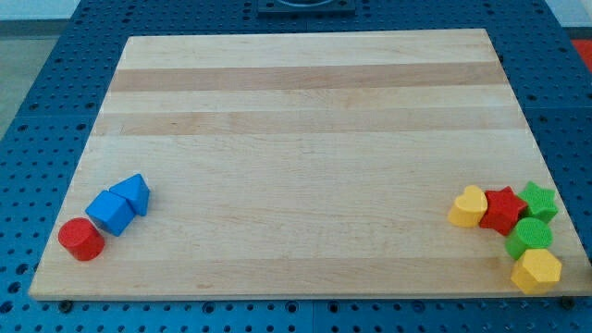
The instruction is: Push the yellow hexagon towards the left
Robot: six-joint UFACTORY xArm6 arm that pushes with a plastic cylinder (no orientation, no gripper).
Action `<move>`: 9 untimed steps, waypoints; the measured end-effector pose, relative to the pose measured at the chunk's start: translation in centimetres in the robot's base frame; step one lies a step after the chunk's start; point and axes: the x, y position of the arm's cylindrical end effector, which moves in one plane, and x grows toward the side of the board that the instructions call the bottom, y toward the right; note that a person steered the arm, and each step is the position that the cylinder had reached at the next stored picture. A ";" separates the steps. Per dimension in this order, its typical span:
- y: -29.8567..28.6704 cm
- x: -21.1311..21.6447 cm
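Note:
The yellow hexagon [536, 271] lies at the bottom right corner of the wooden board [305, 111], close to the board's right and bottom edges. A green round block [529, 237] touches it just above. Above that sit a green star [538, 201], a red star [502, 209] and a yellow heart-shaped block [468, 206], packed together. My tip and rod do not show in the view.
At the bottom left lie a red cylinder [81, 240], a blue cube [111, 213] and a blue triangular block [132, 193], touching in a diagonal row. A blue perforated table [37, 111] surrounds the board.

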 end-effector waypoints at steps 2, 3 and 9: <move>-3.3 0.0; -4.9 -0.1; -13.6 -2.3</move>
